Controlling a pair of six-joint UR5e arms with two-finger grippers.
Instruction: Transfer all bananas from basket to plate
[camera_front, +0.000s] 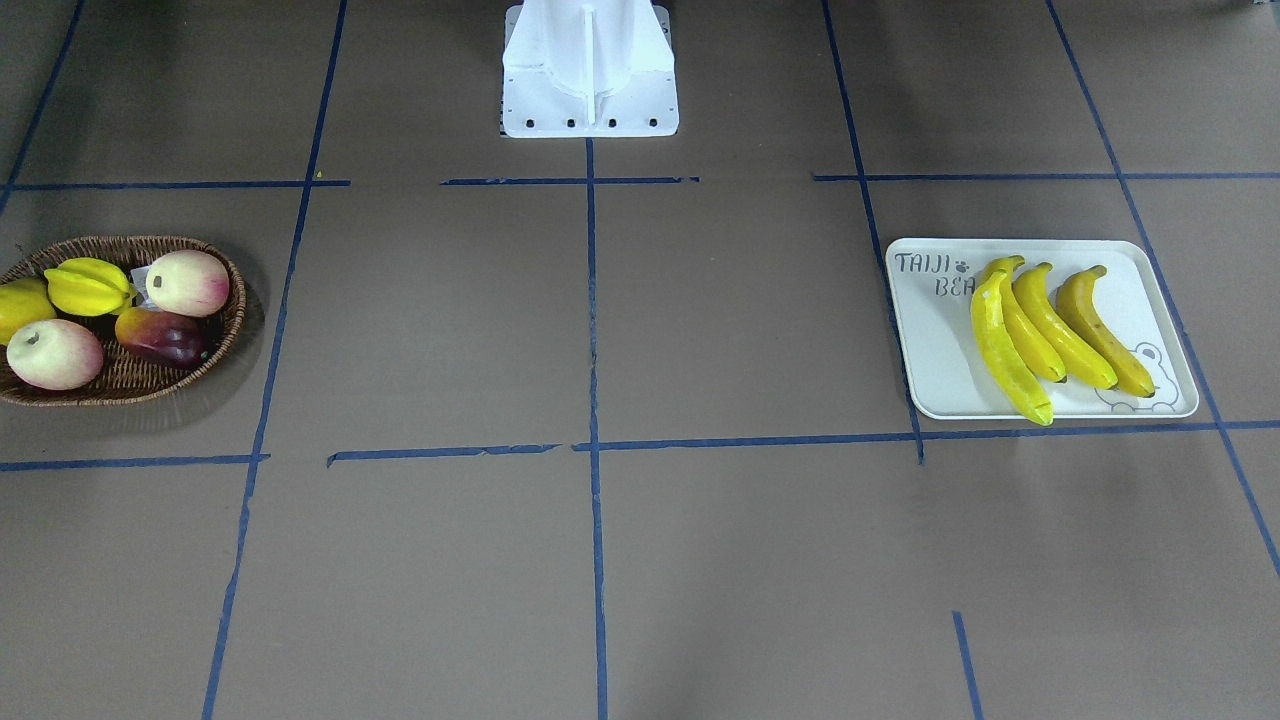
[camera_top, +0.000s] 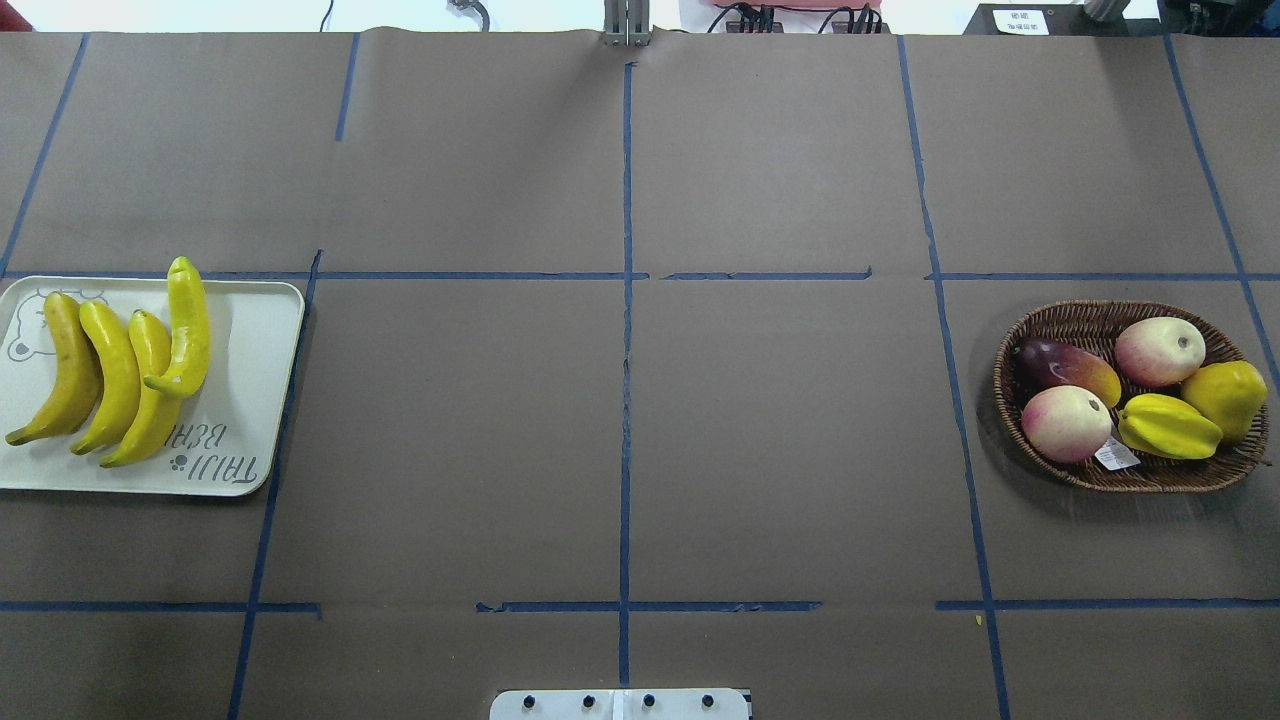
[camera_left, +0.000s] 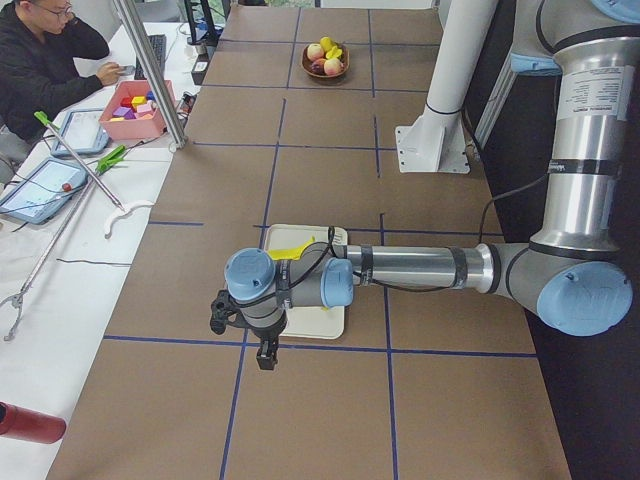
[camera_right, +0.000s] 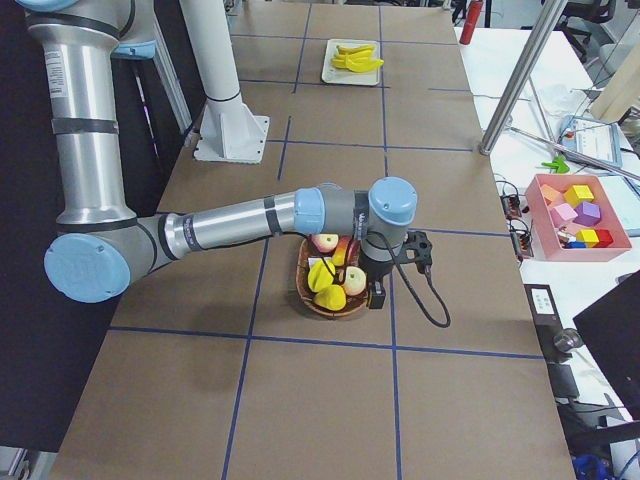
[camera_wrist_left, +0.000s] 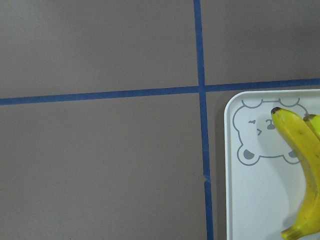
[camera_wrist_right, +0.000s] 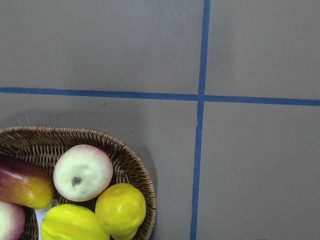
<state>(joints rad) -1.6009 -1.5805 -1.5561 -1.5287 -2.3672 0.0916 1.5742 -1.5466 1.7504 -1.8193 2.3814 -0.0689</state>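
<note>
Brown paper-covered table (camera_top: 450, 450), read from its left end outward.

Nearest: the left gripper (camera_left: 266, 356) is hung well above bare table, just off the plate's short edge. It is caught by the side camera alone, so the set of its jaws cannot be told. From its wrist camera the plate (camera_wrist_left: 235, 200) is found at 4 o'clock, bear corner first, with a blossom end beside the drawn bear.

Next: the bananas (camera_top: 115, 375). All four are counted on the plate, at 9 o'clock from the table's centre in the overhead view. Long axes are run roughly 12 to 6, side by side and touching. The fourth is propped on its neighbour, and its far tip is carried just past the plate's 12 o'clock rim.

Farthest, at 3 o'clock: the basket (camera_top: 1130, 482). Two apples (camera_top: 1160, 350), a mango (camera_top: 1060, 365), a starfruit (camera_top: 1165, 427) and a lemon (camera_top: 1225, 398) are held in it; no banana is seen there. The right gripper (camera_right: 376, 298) is hung just beside the basket's rim, again in a side view only, so wide or narrow cannot be told. From the right wrist camera the basket is placed at 7 o'clock.

Judgement: the transfer is taken as complete and no further pick is called for. The left arm is the nearer to the bananas. Should the overhanging one need seating, it would be drawn along its own axis toward 6 o'clock.
</note>
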